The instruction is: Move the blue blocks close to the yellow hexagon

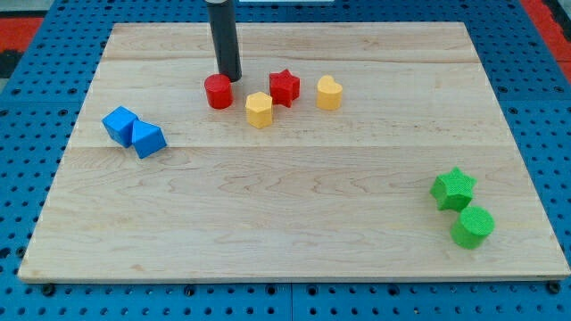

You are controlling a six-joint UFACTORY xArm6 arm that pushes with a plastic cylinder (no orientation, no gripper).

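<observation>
The arm carries no gripper, so there is nothing to call wide, narrow or holding; it ends in a dark rod whose tip (230, 77) rests on the worktop (294, 232) just above the red cylinder (219, 91), touching it or nearly so.

Taking the yellow hexagon (259, 110) as the landmark: the red cylinder sits just to its upper left, a red star (285, 86) just to its upper right, and a yellow heart-like block (328, 92) a little further right. The two blue blocks, a blue cube (119, 124) and a blue wedge-shaped block (147, 139) touching it, lie well to the hexagon's left and slightly lower. A green star (453, 187) and green cylinder (472, 226) lie far to its lower right.

The blue blocks look unmoved toward the target. The risks, as judged: the tip sweeping left could knock the red cylinder left, away from the hexagon. Pushing two touching blocks off-centre could split them or spin one aside, and a long push could carry them into the red cylinder.
</observation>
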